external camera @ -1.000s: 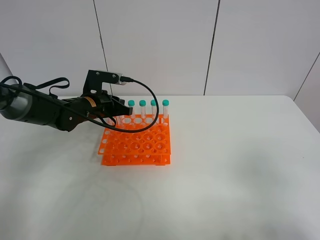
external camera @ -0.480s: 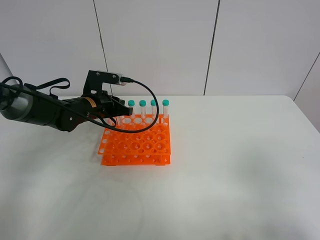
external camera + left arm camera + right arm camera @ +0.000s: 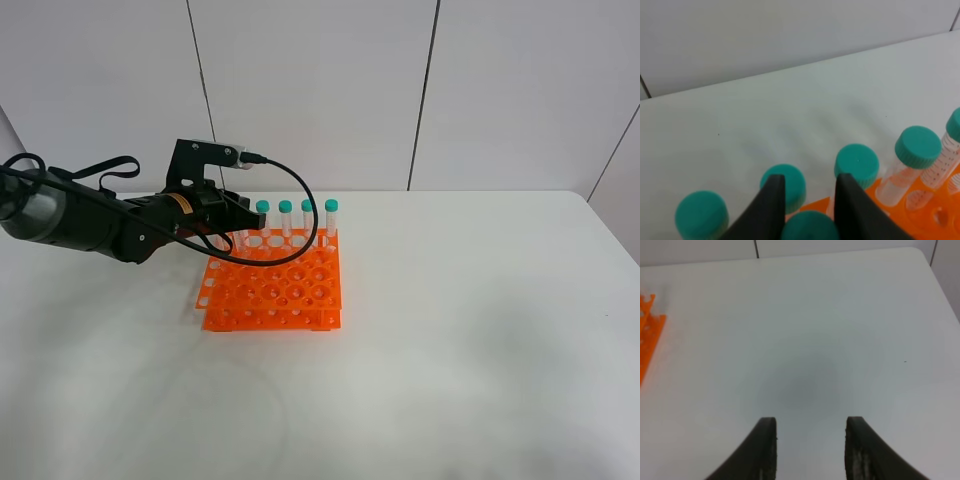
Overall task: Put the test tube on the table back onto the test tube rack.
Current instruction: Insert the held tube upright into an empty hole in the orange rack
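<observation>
The orange test tube rack [image 3: 272,287] stands on the white table [image 3: 450,330], left of the middle. Several teal-capped tubes [image 3: 296,208] stand upright in its back row. My left gripper [image 3: 250,224] hovers over the rack's back left corner. In the left wrist view its dark fingers [image 3: 771,200] are shut on the teal cap of the test tube [image 3: 810,226], which sits just nearer the camera than the row of racked caps [image 3: 856,165]. The tube's body is hidden. My right gripper [image 3: 812,447] is open above bare table, with nothing between its fingers.
A pale panelled wall [image 3: 320,90] runs behind the table. The left arm's black cable [image 3: 300,200] loops over the rack's back row. In the right wrist view only an edge of the rack [image 3: 647,335] shows. The right arm is out of the exterior view.
</observation>
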You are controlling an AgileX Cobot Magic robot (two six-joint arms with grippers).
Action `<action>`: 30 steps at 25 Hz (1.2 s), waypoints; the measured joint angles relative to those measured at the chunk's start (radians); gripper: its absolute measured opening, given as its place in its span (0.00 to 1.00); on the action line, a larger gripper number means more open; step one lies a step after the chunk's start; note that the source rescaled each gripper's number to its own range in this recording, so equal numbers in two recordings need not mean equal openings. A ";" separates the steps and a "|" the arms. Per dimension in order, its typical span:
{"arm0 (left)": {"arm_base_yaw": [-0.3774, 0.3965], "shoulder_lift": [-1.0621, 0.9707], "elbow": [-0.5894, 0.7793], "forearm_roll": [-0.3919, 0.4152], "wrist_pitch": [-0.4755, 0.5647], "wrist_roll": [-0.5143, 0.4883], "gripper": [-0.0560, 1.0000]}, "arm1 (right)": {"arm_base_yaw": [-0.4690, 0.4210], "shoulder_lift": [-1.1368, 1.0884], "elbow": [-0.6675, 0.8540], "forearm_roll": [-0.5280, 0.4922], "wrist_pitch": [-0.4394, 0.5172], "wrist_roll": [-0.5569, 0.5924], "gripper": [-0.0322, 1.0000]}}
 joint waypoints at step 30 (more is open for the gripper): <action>0.000 0.035 0.000 0.000 -0.026 -0.003 0.05 | 0.000 0.000 0.000 0.003 0.000 0.000 0.41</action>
